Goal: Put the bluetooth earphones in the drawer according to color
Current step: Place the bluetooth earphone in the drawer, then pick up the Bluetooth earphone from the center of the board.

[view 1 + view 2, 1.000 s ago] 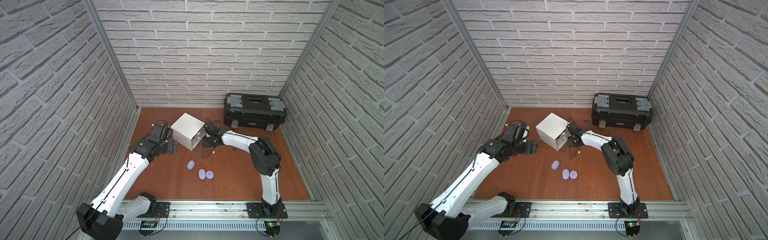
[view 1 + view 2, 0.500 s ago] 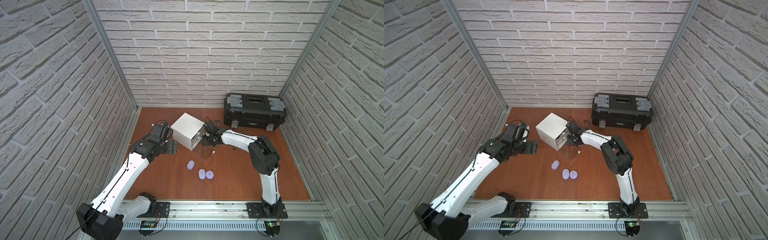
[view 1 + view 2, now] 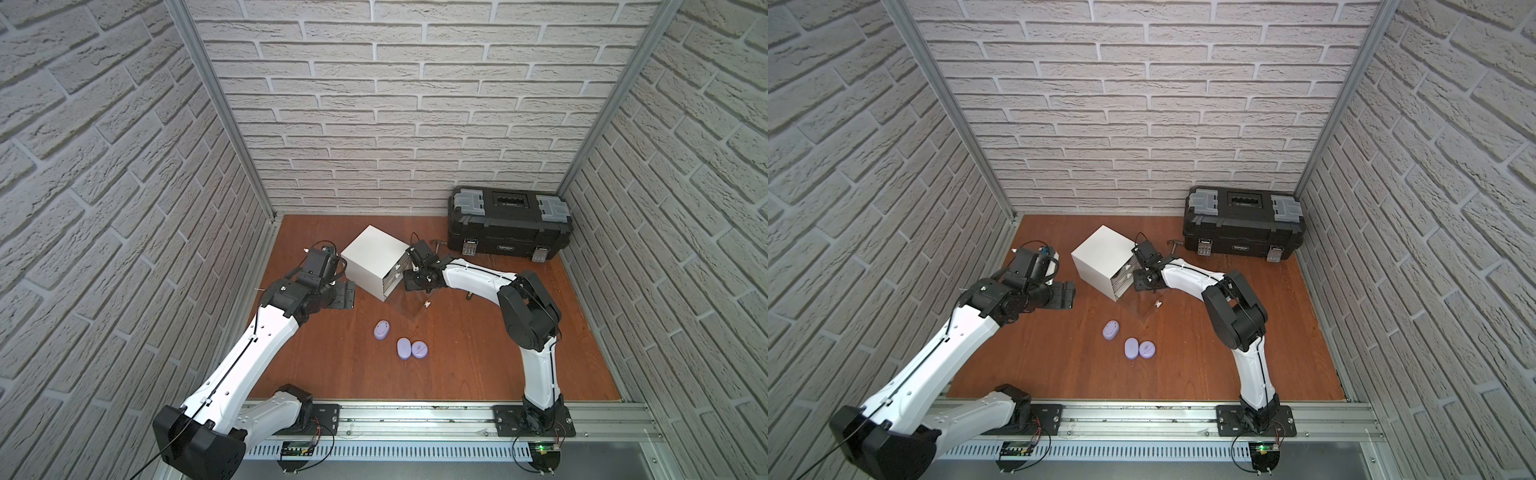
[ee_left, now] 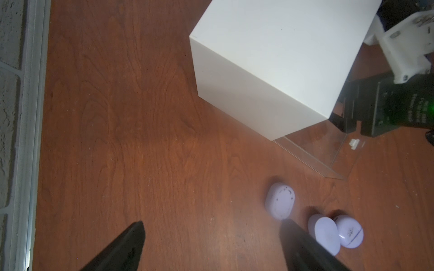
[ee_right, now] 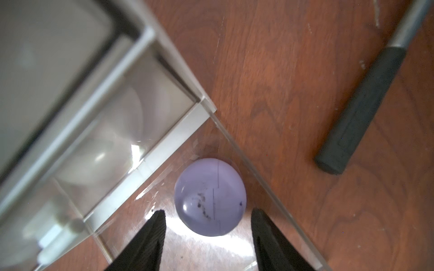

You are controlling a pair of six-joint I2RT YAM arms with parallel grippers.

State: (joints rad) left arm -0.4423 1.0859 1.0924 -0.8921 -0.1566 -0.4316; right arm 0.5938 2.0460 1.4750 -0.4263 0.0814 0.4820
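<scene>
The drawer cabinet (image 3: pixel 376 255) is a white cube; its bottom clear drawer (image 4: pixel 338 150) is pulled out onto the floor. One lavender bluetooth earphones case (image 5: pixel 210 197) lies inside that drawer near its corner. My right gripper (image 5: pixel 208 212) hangs over it, open, with a fingertip on each side and just short of the case, not touching it. Three more lavender cases (image 3: pixel 382 330) (image 3: pixel 403 348) (image 3: pixel 419 349) lie on the wooden floor in front of the cabinet. My left gripper (image 4: pixel 211 224) is open and empty, left of the cabinet, above bare floor.
A big black toolbox (image 3: pixel 509 226) stands at the back right against the wall. A hammer (image 5: pixel 361 101) with a black grip lies on the floor between it and the cabinet. Brick walls close in three sides.
My right gripper has edged closer to the cabinet over the pulled-out drawer, and its jaws have spread wider. The left arm and the three loose cases have not moved.
</scene>
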